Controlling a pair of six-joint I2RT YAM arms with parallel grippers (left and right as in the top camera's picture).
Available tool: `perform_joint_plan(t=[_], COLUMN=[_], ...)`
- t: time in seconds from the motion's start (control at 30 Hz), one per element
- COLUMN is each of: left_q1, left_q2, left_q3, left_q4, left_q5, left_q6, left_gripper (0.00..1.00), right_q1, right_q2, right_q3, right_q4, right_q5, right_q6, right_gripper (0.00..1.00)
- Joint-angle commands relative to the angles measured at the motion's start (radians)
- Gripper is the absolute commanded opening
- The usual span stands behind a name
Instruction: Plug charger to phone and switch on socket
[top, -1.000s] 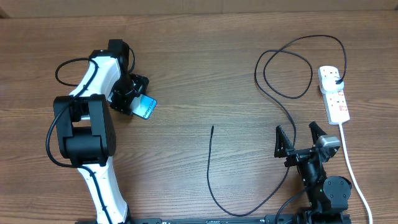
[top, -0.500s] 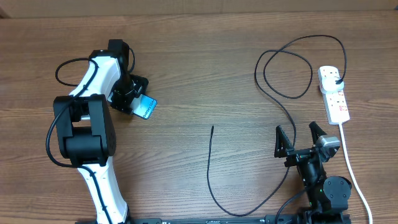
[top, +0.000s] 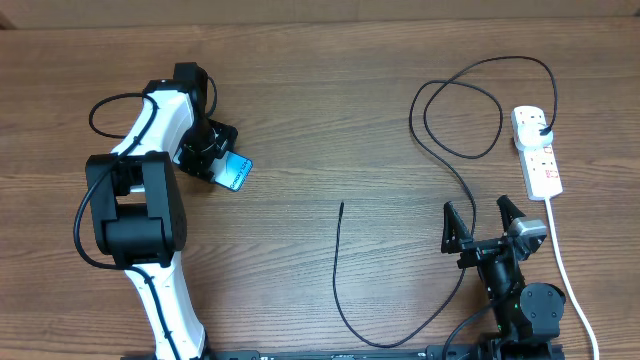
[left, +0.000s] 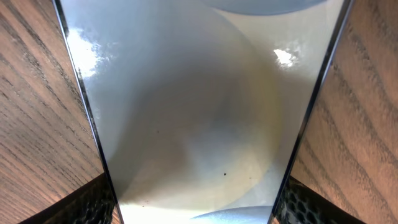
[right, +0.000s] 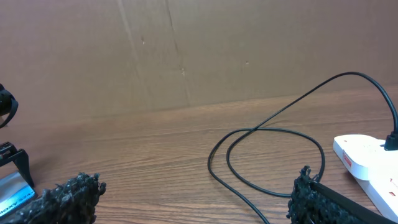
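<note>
The phone (top: 237, 174), with a blue-cyan screen, lies tilted at the left of the table and fills the left wrist view (left: 199, 106). My left gripper (top: 212, 158) is shut on the phone's edges, with its fingers on both sides (left: 196, 208). The charger (top: 337, 265) is a thin black cable; its free tip (top: 342, 206) lies at mid-table. Its plug head (top: 541, 129) sits in the white socket (top: 538, 158) at the right. My right gripper (top: 484, 222) is open and empty (right: 193, 199), just below the cable loop (right: 273, 132) and left of the socket (right: 367, 155).
The socket's thick white cord (top: 566, 275) runs down the right side past my right arm. The charger loops widely near the back right (top: 462, 118) and near the front edge (top: 385, 342). A cardboard wall (right: 186, 50) stands behind the table.
</note>
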Motion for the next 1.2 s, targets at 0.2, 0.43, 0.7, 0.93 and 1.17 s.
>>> perform_joint_plan(t=[0.2,0.43,0.7,0.93,1.17], left_q1=[0.000,0.000,-0.001,-0.002,-0.003], left_q2=[0.082,0.082,0.082,0.082,0.082], left_q3=[-0.026,-0.024,0.074,0.254,0.424], left_q4=[0.023,0.024,-0.037,-0.145,-0.257], left_q5=[0.042,0.061,0.085,0.084,0.084], left_q6=[0.005,0.005,0.006,0.047,0.058], left_gripper=[0.20,0.04,0.04,0.04,0.04], right_q1=[0.006,0.006,0.006,0.006,0.006], right_q2=[-0.009,-0.009,-0.009,-0.009,-0.009], right_q3=[-0.011,-0.011,-0.011,-0.011,-0.011], right_q4=[0.003,0.003,0.003,0.003,0.003], right_q5=[0.009,0.009,0.009,0.009,0.009], right_q6=[-0.004,-0.004,-0.004,-0.004,-0.004], right_gripper=[1.00,1.00,1.00,1.00,1.00])
